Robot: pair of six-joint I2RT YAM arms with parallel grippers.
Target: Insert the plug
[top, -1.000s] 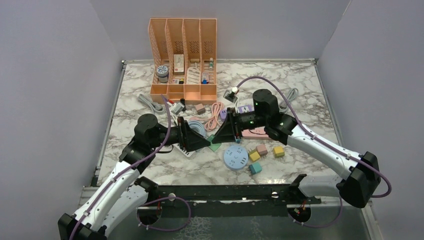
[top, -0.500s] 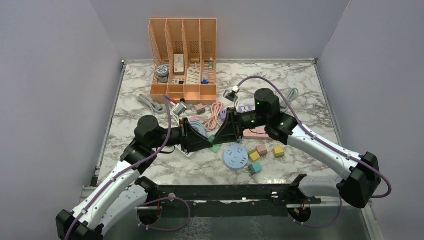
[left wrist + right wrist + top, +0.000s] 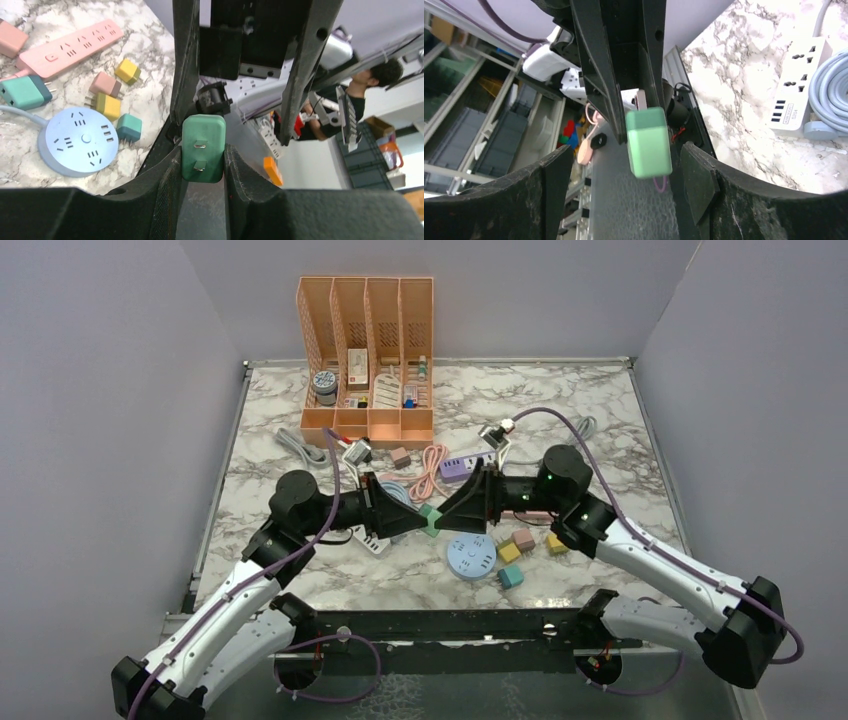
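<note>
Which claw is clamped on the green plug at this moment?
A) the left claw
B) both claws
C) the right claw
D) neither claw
A: the left claw presses the green plug on both sides, while the right claw stands open, not gripping it.

The green plug [image 3: 649,142] hangs between wide-spread fingers [image 3: 549,172], nearer the right one; a white power strip [image 3: 796,90] lies beyond it.

Robot lab cell: marbled surface [image 3: 600,410] boxed in by plain grey walls [image 3: 100,440]. Beyond it, a person [image 3: 372,85], a wire rack [image 3: 362,157], shelves with storage bins [image 3: 454,135].
</note>
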